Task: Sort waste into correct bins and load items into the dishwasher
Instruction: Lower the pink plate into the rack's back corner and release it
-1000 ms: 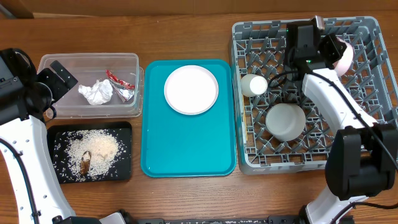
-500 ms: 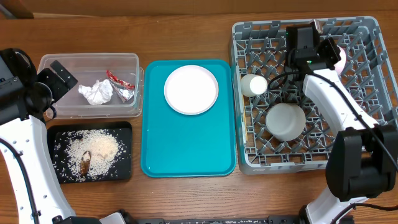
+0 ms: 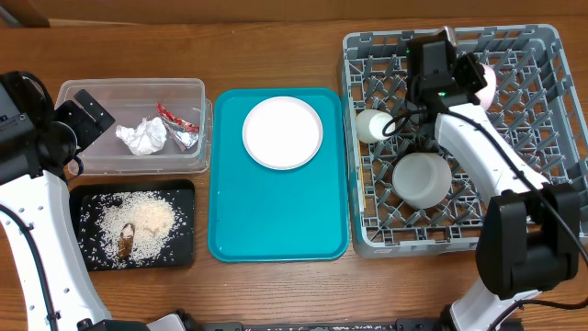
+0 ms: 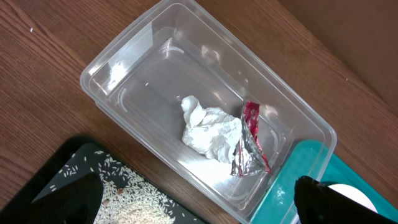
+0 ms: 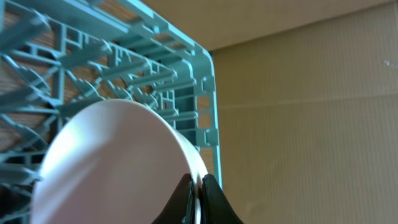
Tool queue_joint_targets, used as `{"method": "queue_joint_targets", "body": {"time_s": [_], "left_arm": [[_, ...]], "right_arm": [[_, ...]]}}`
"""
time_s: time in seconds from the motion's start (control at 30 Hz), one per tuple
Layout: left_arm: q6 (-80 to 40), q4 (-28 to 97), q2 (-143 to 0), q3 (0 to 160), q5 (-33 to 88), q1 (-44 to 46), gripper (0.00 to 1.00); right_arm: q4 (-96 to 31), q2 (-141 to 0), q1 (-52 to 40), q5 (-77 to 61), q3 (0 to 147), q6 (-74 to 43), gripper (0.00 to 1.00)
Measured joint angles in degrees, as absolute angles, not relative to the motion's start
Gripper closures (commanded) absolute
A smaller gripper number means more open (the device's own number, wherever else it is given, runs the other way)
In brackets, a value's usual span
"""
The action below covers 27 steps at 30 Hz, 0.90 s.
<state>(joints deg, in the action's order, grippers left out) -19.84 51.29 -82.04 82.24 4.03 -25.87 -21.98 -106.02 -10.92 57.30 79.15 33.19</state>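
My right gripper [image 3: 470,74] is shut on the rim of the pale pink bowl [image 3: 485,81] and holds it on edge over the far part of the grey dish rack [image 3: 551,138]. In the right wrist view the jaws [image 5: 199,186] pinch the thin rim of the bowl [image 5: 112,162]. A white bowl [image 3: 423,178] and a small cream cup [image 3: 374,126] lie in the rack. A pale round plate [image 3: 282,132] rests on the teal tray [image 3: 276,221]. My left gripper [image 3: 84,129] hangs open over the left end of the clear tub [image 3: 129,85], which holds the tissue [image 4: 208,130] and foil wrapper [image 4: 249,143].
The black tray [image 3: 92,198] in front of the tub carries rice crumbs and brown scraps [image 3: 138,225]. The teal tray lies between the bins and the rack. Bare wooden table runs along the near and far edges.
My right gripper has carried the pink bowl to the left over the rack. The left arm has not moved.
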Motion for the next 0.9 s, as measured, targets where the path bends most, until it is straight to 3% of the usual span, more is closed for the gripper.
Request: {"method": "queue_joint_targets", "body": {"time_s": [0.13,0.33,0.67,0.83,0.9], "left_arm": [[-19.8,51.3,-82.0,82.2,4.0,-25.9,0.0],[-19.8,51.3,-82.0,82.2,4.0,-25.9,0.0],[-19.8,51.3,-82.0,82.2,4.0,-25.9,0.0],[-19.8,51.3,-82.0,82.2,4.0,-25.9,0.0],[-19.8,51.3,-82.0,82.2,4.0,-25.9,0.0]], "right_arm": [[-20.4,-106.0,-12.6,55.2,79.0,33.1,0.75],[-18.6,-106.0,-18.5,49.3,79.0,32.4,0.6],[-17.1,-106.1,-22.2,43.1,79.0,32.0,0.54],[-17.0,-106.1,-22.7,42.2,79.0,30.4,0.37],[-16.9,-106.1,-22.6,42.2,79.0,26.2,0.37]]}}
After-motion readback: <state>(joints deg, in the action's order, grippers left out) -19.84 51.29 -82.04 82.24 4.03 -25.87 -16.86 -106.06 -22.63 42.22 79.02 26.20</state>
